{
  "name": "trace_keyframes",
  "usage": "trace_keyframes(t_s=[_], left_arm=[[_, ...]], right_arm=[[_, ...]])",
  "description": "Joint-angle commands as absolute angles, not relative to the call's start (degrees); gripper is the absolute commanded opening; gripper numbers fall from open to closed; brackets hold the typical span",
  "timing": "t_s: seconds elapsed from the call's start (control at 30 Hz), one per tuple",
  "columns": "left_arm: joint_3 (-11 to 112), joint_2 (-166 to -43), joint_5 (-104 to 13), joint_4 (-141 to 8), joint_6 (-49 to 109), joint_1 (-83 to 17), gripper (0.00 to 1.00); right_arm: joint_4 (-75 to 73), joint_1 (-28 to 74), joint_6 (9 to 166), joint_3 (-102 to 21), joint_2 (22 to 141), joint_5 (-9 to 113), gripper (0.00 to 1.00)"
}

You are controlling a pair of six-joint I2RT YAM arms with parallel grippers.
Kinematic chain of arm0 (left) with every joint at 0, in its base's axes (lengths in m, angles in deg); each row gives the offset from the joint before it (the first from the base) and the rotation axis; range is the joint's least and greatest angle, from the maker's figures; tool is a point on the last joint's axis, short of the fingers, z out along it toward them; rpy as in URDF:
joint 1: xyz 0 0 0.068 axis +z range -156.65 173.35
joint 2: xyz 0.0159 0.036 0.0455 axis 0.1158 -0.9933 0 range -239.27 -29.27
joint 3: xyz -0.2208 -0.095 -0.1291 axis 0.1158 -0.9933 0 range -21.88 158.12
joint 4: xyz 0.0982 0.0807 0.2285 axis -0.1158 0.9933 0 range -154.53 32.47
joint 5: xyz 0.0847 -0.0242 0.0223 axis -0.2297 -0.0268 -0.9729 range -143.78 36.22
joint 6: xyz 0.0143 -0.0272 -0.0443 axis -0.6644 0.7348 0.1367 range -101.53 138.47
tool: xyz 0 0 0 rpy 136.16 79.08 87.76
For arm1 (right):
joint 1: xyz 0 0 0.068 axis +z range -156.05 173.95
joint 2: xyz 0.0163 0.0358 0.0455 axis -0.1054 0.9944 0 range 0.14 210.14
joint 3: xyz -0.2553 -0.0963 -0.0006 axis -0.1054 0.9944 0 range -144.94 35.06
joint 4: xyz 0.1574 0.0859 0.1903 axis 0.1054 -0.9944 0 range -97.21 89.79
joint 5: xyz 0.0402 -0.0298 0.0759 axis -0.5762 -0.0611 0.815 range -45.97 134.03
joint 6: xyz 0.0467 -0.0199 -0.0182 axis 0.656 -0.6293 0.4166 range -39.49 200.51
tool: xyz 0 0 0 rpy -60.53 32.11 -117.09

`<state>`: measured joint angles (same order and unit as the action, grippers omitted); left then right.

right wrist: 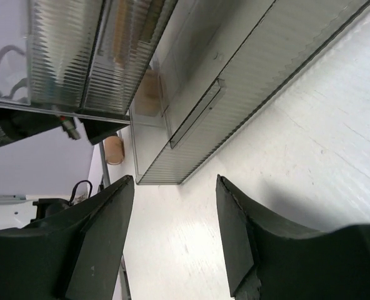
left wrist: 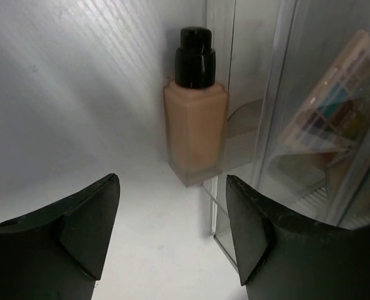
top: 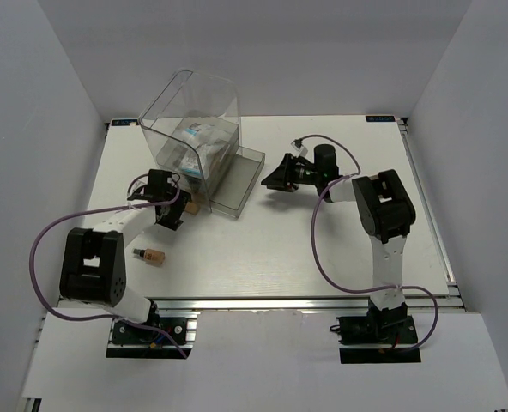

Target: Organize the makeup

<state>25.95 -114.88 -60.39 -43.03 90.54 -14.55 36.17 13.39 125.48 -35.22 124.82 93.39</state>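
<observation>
A tan foundation bottle [left wrist: 194, 128] with a dark cap stands upright against the corner of the clear box; it also shows in the top view [top: 194, 206]. My left gripper [left wrist: 172, 231] is open and empty, a short way in front of this bottle; in the top view it [top: 175, 213] is just left of it. A second foundation bottle [top: 149, 256] lies on the table nearer the front. White-and-blue packets [top: 194, 142] and an eyeshadow palette [left wrist: 335, 106] sit inside the box. My right gripper [right wrist: 172, 231] is open and empty, facing the pulled-out drawer [right wrist: 235, 81] from the right [top: 275, 178].
The large clear plastic box [top: 190, 112] stands at the back left, its low drawer [top: 237, 184] drawn out toward the right. White walls enclose the table on three sides. Purple cables loop beside both arms.
</observation>
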Motion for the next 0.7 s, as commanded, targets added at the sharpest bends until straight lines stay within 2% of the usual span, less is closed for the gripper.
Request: trace_keyframes(t_s=[0.0, 0.37, 0.5, 0.67], left_arm=[[28.30, -117.15, -58.01, -47.38, 91.15, -13.68, 0.78], [35.59, -126.39, -57.65, -41.87, 90.80, -12.63, 0.76], [35.16, -126.66, -58.09, -40.10, 90.89, -12.37, 0.75], [32.61, -123.50, -58.70, -38.17, 90.71, -12.01, 0.68]], right_arm=[[37.50, 12.23, 123.14, -33.41, 120.73, 94.65, 0.61], [37.76, 10.56, 123.66, -30.42, 118.26, 94.57, 0.61], [37.76, 10.56, 123.75, -29.98, 117.65, 94.39, 0.61], [37.76, 10.30, 124.10, -29.19, 117.03, 94.30, 0.61]])
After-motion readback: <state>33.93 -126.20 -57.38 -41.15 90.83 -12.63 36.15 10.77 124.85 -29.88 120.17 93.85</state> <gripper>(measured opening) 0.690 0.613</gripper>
